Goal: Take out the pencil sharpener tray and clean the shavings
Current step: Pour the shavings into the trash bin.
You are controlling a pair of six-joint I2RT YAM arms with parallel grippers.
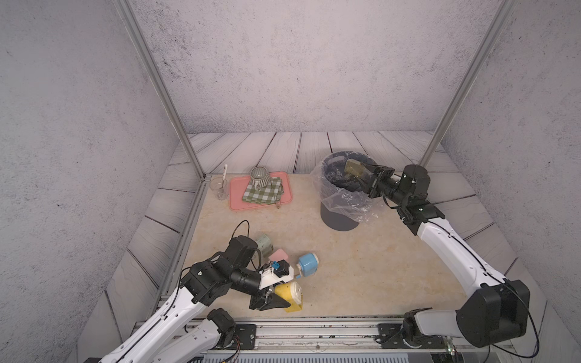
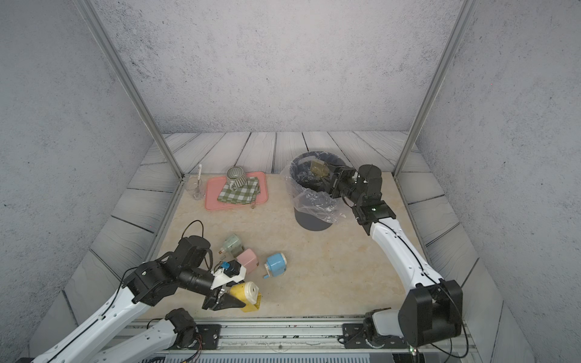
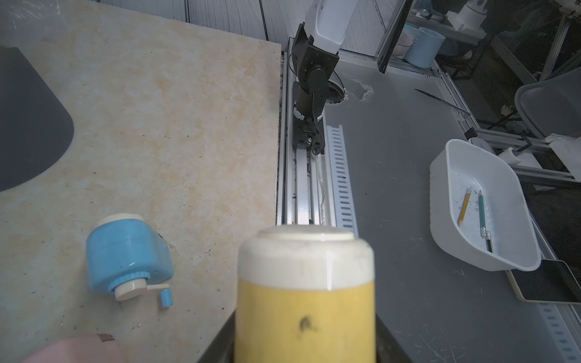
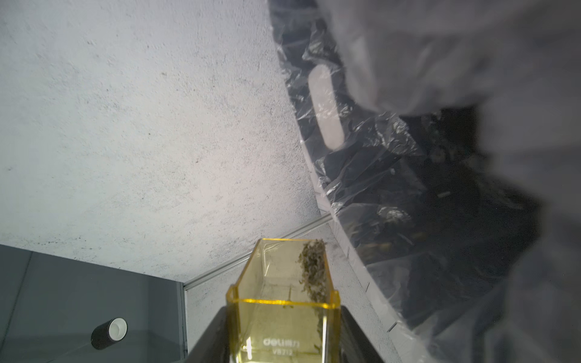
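Right fingers [image 4: 213,342] are closed at mid width on the tray [image 4: 283,298], 1 finger on each long side wall at its near end. The rest of the tray sticks out past the fingertips, over the mouth of the lined bin [image 1: 339,217] in both top views. A clump of shavings [image 4: 311,270] clings to the tray wall on the bin side, ahead of the fingertips. The tray looks like thin clear yellow plastic: probably light, stiff, smooth enough to slip, and liable to crack if squeezed hard. The grip at the closed end seems right, as it leaves the open end clear to pour. The shavings are featherweight and may stick, so a tilt or shake is likely needed. Left fingers [image 1: 276,303] are clamped on the yellow sharpener [image 1: 290,295], which is held above the tabletop [image 1: 361,267].
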